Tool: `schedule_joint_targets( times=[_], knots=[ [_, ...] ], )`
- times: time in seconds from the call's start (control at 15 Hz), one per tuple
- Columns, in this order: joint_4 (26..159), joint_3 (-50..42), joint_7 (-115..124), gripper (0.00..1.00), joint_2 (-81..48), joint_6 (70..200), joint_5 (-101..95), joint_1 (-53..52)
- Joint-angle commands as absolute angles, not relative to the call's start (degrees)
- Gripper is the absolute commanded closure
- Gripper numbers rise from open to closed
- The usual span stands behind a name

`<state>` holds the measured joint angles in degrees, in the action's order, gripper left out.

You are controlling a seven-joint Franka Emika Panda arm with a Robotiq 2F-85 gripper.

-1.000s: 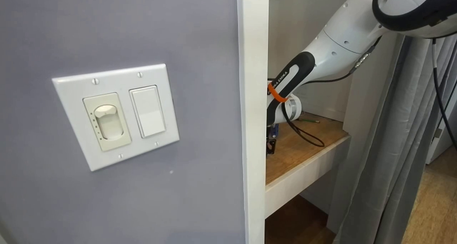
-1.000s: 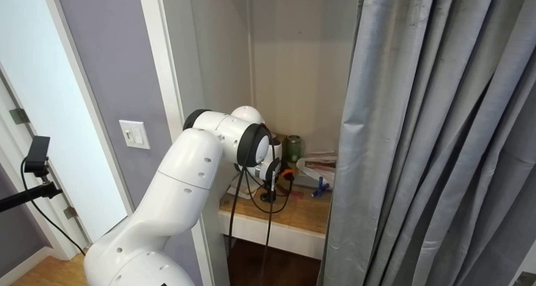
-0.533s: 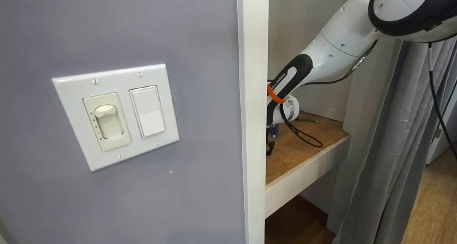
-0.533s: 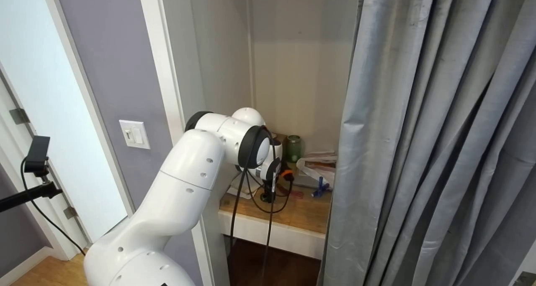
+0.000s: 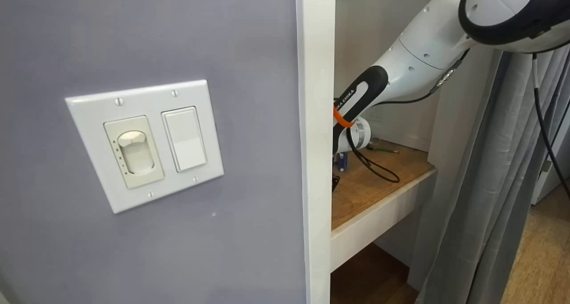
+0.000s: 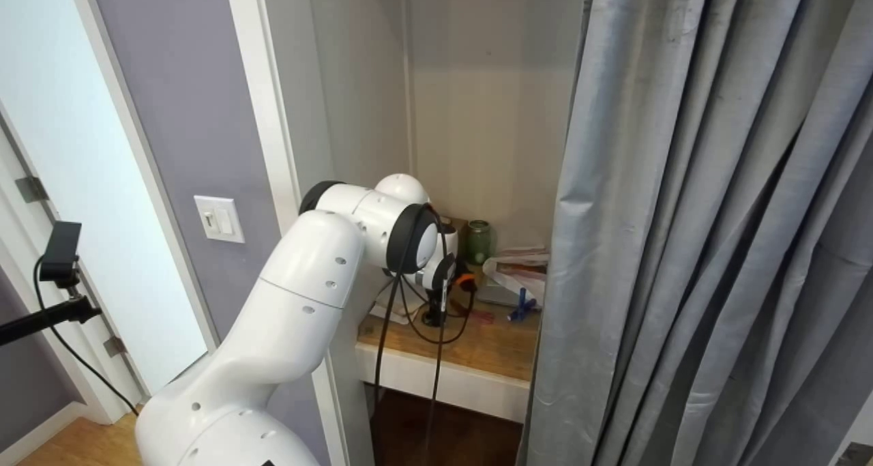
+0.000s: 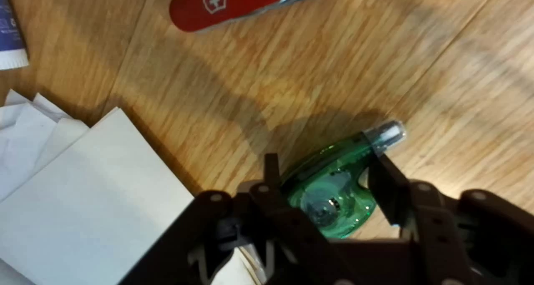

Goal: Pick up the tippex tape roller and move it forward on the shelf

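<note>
the tape roller [image 7: 338, 182] sits just to the right of the white papers [image 7: 91, 193] in the wrist view, a strip of desk [image 7: 229, 160] showing between them. by my reading the reach and the grasp are done; what is left is to carry it forward along this desk, the shelf of the task, set it down and let go. whether it rests on the wood or hangs just off it i can't tell from this angle, and both exterior views leave it hidden.

the end effector [image 7: 326, 164] stands part-way closed, its fingers spread to about the roller's own width. one bears on the long rounded back, on the side toward the papers; the other lies against the notched side, away from them. i take the roller to be pinched there.

farther out, a red pocket knife [image 7: 238, 3] lies above and to the right of the papers, well apart; a blue-and-white tube [image 7: 10, 34] lies above them, cut off by the edge of the view. farthest, in an exterior view, a green jar [image 6: 478, 242] stands farther back than the papers.
</note>
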<state>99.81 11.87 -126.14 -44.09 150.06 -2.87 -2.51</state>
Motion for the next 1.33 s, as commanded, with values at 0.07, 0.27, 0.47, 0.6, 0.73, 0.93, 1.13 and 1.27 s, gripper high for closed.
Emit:
schedule_joint_targets(
  times=[0.07,0.27,0.47,0.6,0.73,0.93,1.13,1.27],
  knots=[
    [102.64,12.14,-120.93,0.69,-38.56,152.95,-3.80,-2.65],
    [102.67,12.16,-117.92,0.69,-34.82,154.34,-3.63,-2.59],
    [100.21,11.42,-114.07,0.69,-32.89,154.20,-3.49,-2.77],
    [99.58,12.14,-111.49,0.69,-31.88,154.14,-2.05,-1.91],
    [99.42,12.43,-113.01,0.44,-32.46,153.45,-3.45,-1.78],
    [99.52,12.52,-113.01,0.44,-32.85,153.43,-3.46,-1.76],
    [99.52,12.55,-113.01,0.44,-33.06,153.43,-3.47,-1.76],
    [94.57,10.66,-110.47,0.69,-35.70,152.08,-4.51,-3.21]
  ],
)
